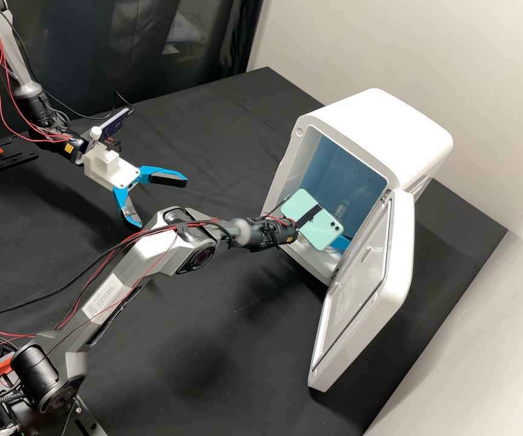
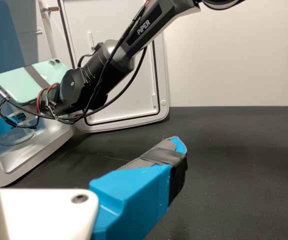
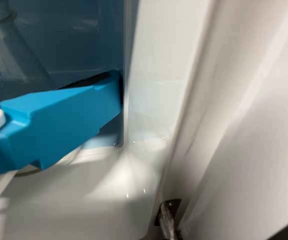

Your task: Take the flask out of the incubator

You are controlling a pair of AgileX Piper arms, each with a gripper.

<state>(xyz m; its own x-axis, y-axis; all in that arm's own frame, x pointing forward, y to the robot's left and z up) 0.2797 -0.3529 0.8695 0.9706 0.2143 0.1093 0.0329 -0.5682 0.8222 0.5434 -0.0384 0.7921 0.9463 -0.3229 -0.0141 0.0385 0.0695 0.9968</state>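
Left gripper (image 1: pixel 160 201) hovers over the bench (image 1: pixel 243 121), fingers (image 1: pixel 158 174) spread; right gripper (image 3: pixel 109 100) sits inside the open incubator (image 1: pixel 382 127) (its grip cannot be told).

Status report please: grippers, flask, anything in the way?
Left gripper open, over the bench. Right gripper inside the incubator. Flask: cannot make out. Door open, out of the way.

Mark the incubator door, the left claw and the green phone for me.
incubator door (image 1: pixel 357 284), high view, middle of its inner panel.
left claw (image 1: pixel 159 201), high view, midway between its spread blue fingertips.
green phone (image 1: pixel 325 227), high view, bare part of its back.
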